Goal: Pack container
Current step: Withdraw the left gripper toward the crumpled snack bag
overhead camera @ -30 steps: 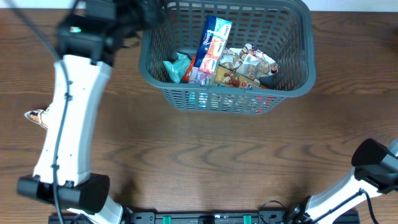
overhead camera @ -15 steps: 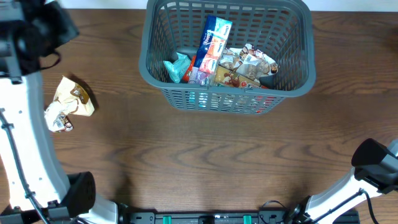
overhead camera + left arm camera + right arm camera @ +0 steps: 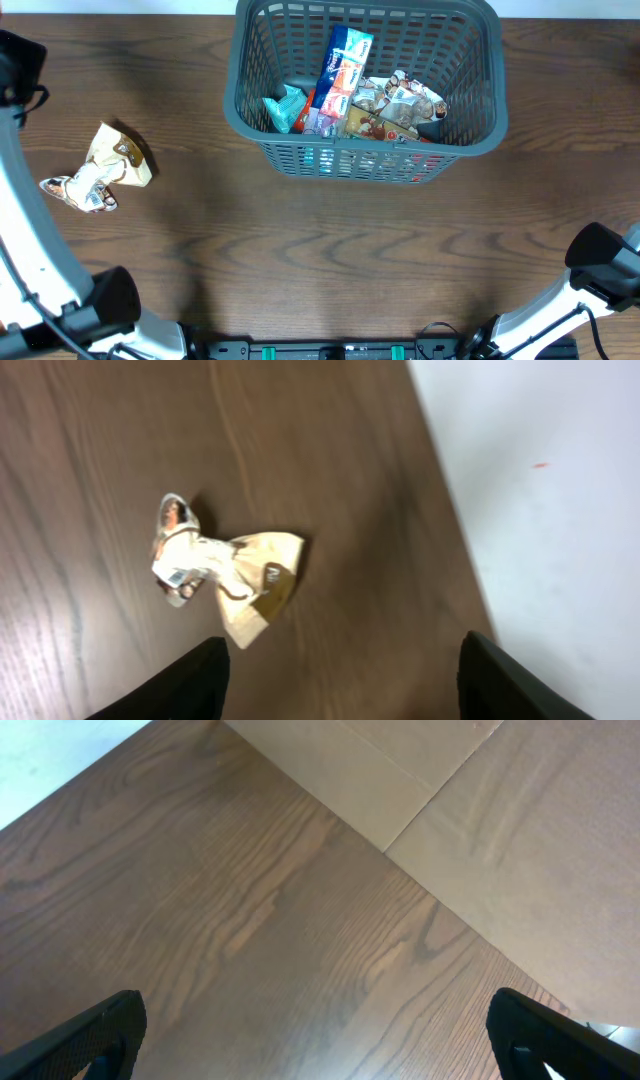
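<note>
Your basket (image 3: 365, 152) sits at the far middle of the tabletop (image 3: 350, 260) and already holds several snack packets (image 3: 350, 90). One crumpled packet (image 3: 100, 168) lies out on the wood, well apart from the basket on the left arm's side, so the packing looks mostly done with that one piece left. Your left tool (image 3: 340, 695) hangs above that packet, fingers partly open with nothing between them. Your right tool (image 3: 320, 1040) is wide open and likewise empty, over bare wood near the edge.
</note>
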You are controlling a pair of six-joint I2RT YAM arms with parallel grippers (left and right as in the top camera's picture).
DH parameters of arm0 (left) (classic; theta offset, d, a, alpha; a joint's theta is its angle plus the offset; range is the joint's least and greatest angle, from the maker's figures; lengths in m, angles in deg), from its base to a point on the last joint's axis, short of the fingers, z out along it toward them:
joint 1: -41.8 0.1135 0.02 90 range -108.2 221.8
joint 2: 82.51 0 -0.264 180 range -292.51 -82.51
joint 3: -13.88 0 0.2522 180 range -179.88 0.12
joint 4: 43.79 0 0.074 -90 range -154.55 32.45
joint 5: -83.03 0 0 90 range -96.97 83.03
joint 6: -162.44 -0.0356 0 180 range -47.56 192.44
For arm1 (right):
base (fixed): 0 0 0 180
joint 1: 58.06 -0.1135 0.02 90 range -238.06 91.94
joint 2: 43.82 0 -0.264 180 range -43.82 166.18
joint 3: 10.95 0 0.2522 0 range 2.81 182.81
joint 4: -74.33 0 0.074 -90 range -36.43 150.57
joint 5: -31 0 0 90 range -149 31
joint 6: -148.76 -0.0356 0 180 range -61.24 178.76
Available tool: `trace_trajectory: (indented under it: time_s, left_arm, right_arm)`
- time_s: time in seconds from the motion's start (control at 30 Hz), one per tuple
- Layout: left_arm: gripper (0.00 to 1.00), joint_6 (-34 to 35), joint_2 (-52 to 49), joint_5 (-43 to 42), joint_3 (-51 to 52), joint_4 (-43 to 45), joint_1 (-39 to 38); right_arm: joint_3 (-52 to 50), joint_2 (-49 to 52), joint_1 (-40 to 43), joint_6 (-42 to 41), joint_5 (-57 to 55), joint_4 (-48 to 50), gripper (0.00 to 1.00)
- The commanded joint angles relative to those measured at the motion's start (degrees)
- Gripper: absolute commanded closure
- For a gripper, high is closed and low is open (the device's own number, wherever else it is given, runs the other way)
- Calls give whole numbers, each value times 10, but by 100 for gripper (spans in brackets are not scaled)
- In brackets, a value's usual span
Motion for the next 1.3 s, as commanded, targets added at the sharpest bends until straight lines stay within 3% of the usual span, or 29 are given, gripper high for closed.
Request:
trace_trajectory:
  time_s: [0.0, 0.2, 0.43, 0.57, 0.67, 0.83, 1.07, 1.27]
  left_arm:
    - [39, -77, -53, 50, 20, 14, 4]
    - [39, -352, -121, 52, 20, 48, 7]
    - [39, -404, -147, 55, 20, 78, 21]
    - [39, -399, -147, 74, 20, 71, 43]
    - [39, -318, -147, 73, 20, 44, 62]
    - [39, -68, -147, 57, 26, -20, 86]
    - [39, 186, -147, -63, 99, -9, 87]
    - [39, 260, -147, -136, 205, 80, 87]
  right_arm:
    - [-3, 5, 4, -6, -2, -1, 1]
    - [-3, 5, 4, -6, -2, -1, 1]
    - [-3, 5, 4, -6, -2, -1, 1]
    - [-3, 5, 4, -6, -2, -1, 1]
    - [-3, 5, 4, -6, -2, -1, 1]
    - [-3, 5, 4, -6, -2, -1, 1]
    - [-3, 5, 4, -6, -2, -1, 1]
    - [-3, 5, 4, -6, -2, -1, 1]
